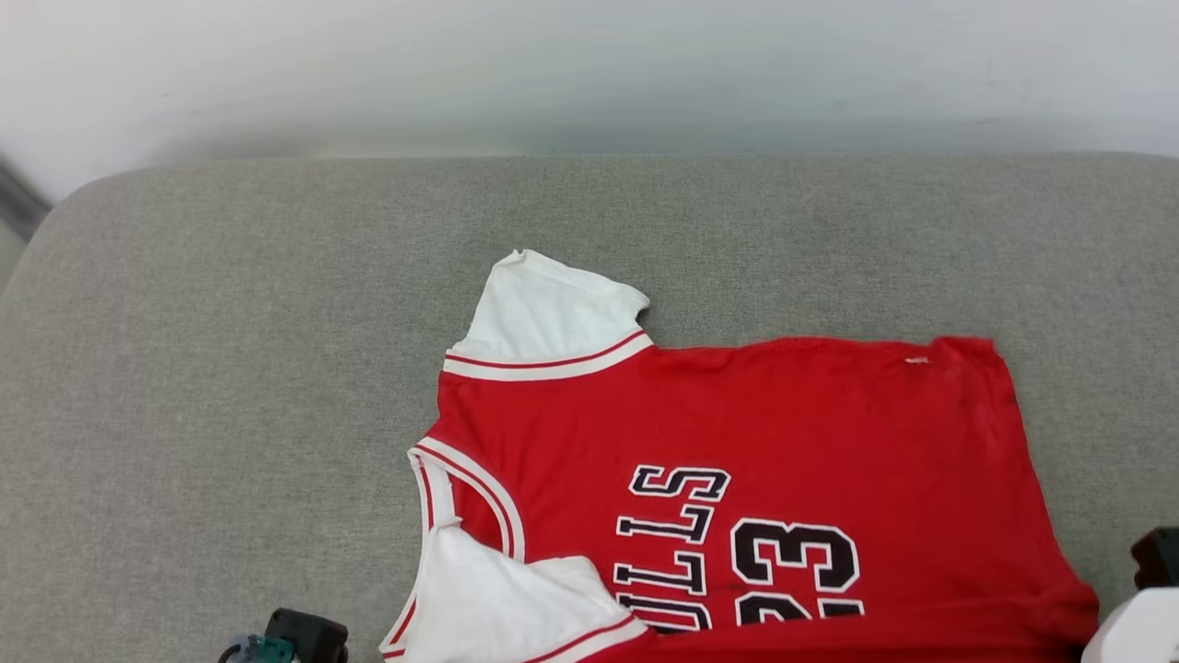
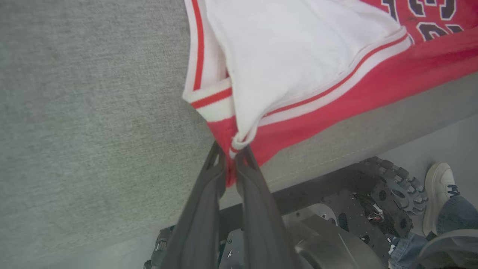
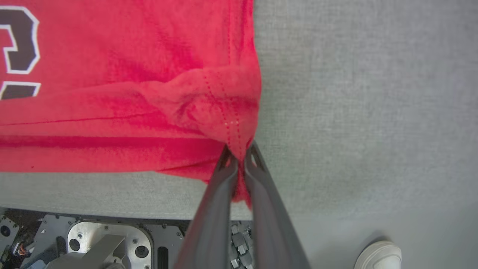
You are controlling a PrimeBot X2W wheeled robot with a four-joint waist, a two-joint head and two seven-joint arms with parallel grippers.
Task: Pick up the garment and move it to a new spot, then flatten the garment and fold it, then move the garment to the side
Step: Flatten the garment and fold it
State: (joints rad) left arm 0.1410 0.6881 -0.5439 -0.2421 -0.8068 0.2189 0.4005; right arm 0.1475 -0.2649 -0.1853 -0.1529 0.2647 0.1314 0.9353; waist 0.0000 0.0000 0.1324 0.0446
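The garment (image 1: 783,442), a red jersey with white sleeves and black lettering, lies spread on the grey cushioned surface (image 1: 230,368), collar to the left and hem to the right. In the left wrist view my left gripper (image 2: 231,151) is shut on the garment (image 2: 298,56) at the near shoulder corner, where red cloth and white sleeve bunch between the fingers. In the right wrist view my right gripper (image 3: 239,153) is shut on the garment (image 3: 130,74) at its near hem corner, the cloth puckered there. Both corners sit at the surface's near edge.
A pale wall (image 1: 589,64) runs behind the surface. Below the near edge the robot's metal base (image 2: 336,231) and a wheel (image 2: 396,186) show. A person's white shoe (image 2: 438,190) and another shoe (image 3: 379,256) stand on the floor close by.
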